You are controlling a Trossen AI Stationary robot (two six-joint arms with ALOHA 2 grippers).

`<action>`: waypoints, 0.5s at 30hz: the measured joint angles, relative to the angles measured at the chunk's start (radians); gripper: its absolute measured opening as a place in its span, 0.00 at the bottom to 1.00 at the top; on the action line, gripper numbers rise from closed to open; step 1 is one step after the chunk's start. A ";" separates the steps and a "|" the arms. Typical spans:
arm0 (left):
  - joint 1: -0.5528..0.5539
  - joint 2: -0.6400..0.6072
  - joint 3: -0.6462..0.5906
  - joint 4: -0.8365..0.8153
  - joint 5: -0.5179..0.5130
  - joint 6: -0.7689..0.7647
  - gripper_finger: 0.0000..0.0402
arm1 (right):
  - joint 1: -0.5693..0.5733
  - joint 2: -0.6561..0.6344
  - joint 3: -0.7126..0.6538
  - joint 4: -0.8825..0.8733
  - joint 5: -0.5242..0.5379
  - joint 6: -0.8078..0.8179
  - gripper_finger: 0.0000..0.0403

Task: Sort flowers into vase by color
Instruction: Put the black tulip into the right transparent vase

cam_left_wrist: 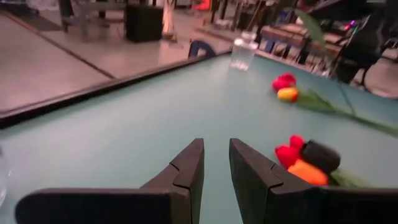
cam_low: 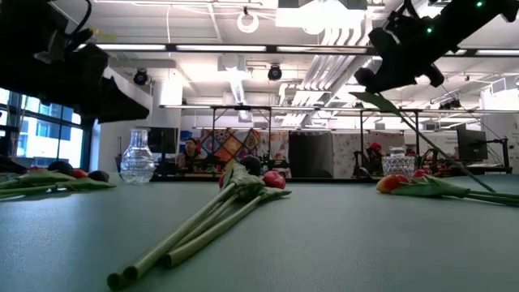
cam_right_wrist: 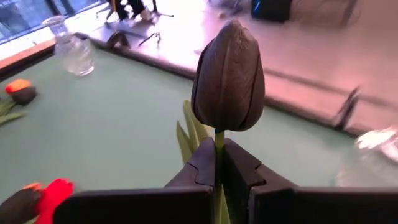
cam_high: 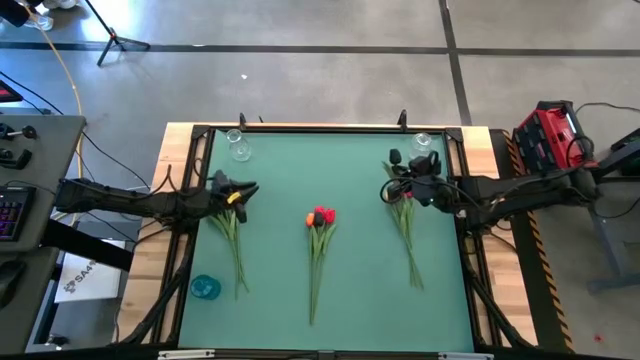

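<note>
Three bunches of tulips lie flat on the green mat: a left bunch (cam_high: 232, 245), a middle bunch (cam_high: 318, 250) with red heads, and a right bunch (cam_high: 408, 240). My right gripper (cam_high: 403, 190) is raised over the right bunch's head end and shut on a black tulip (cam_right_wrist: 229, 78). My left gripper (cam_high: 240, 190) hovers open by the left bunch's heads (cam_left_wrist: 305, 163), with nothing between its fingers (cam_left_wrist: 186, 171). Clear glass vases stand at the far left (cam_high: 238, 146) and far right (cam_high: 422, 143). My right gripper pinches the black tulip's stem (cam_right_wrist: 219, 138) just under the head, between its two fingers. The fingers come roughly level from the table's right side and lie across the stem. The head stands above them; the stem (cam_low: 442, 142) slants down toward the right bunch, its lower end unclear.
A small blue glass thing (cam_high: 205, 287) sits near the mat's front left corner. Black frame rails (cam_high: 300, 128) border the mat. Open mat lies between the bunches. Beyond the table stand a red case (cam_high: 548, 135) on the right and a desk (cam_high: 25, 170) on the left.
</note>
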 joint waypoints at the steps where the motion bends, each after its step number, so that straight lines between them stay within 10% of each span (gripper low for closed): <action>1: 0.000 0.000 0.000 0.011 0.004 0.001 0.15 | 0.018 -0.004 0.000 0.001 0.052 -0.017 0.00; 9: 0.000 0.000 0.000 0.043 0.013 -0.045 0.15 | 0.073 -0.009 0.000 0.069 0.516 -0.128 0.00; 15: 0.000 0.008 0.000 0.120 0.013 -0.039 0.15 | -0.008 -0.009 0.000 0.274 0.641 -0.389 0.00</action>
